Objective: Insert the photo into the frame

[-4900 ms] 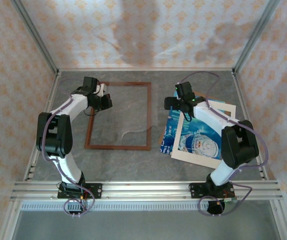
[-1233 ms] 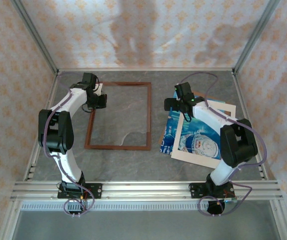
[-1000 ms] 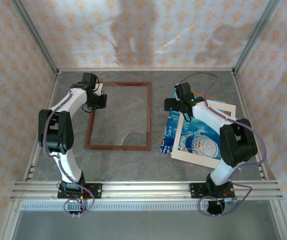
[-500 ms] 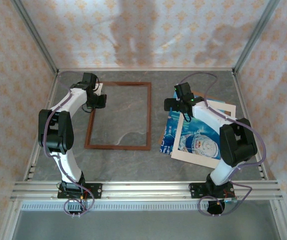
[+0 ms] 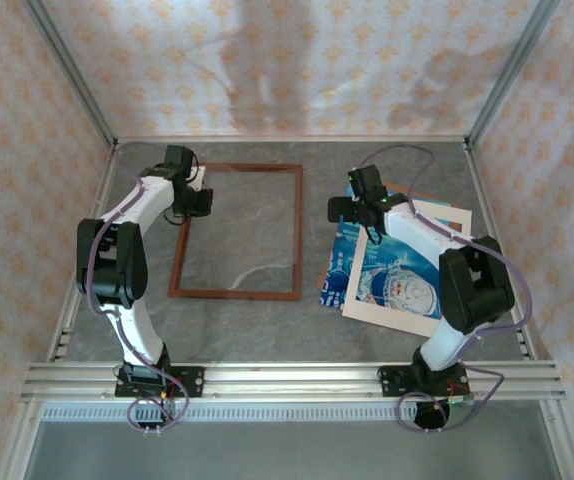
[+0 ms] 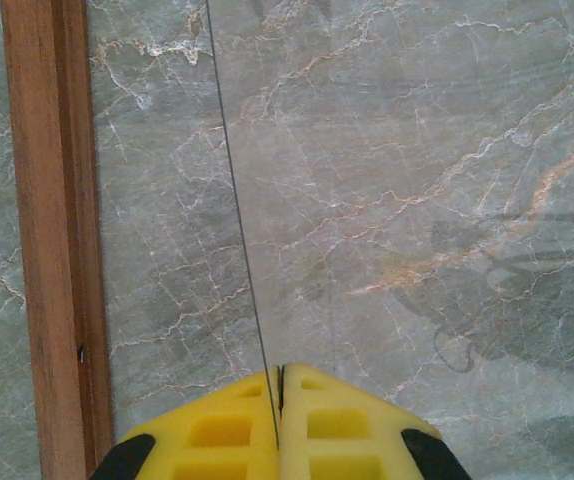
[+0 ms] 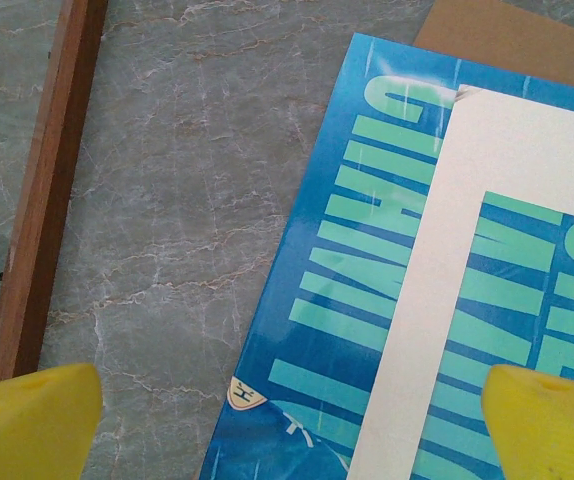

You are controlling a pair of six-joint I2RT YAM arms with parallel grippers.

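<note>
Left pincer (image 6: 279,400) clamps a barely visible clear pane (image 6: 387,180) inside the reddish-brown wooden frame (image 6: 55,250); right of it, right pincer (image 7: 292,420) gapes empty over the blue printed photo (image 7: 342,290).

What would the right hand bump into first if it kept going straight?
Probably the photo: the open right hand points down at its blue left edge, beside the cream mat. Depth is unclear, so it might land on bare table just left.

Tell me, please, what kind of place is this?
Probably a robot test booth, not a home: patterned fabric walls on metal posts, a marble-look table, left arm and right arm bolted to a rail.
</note>
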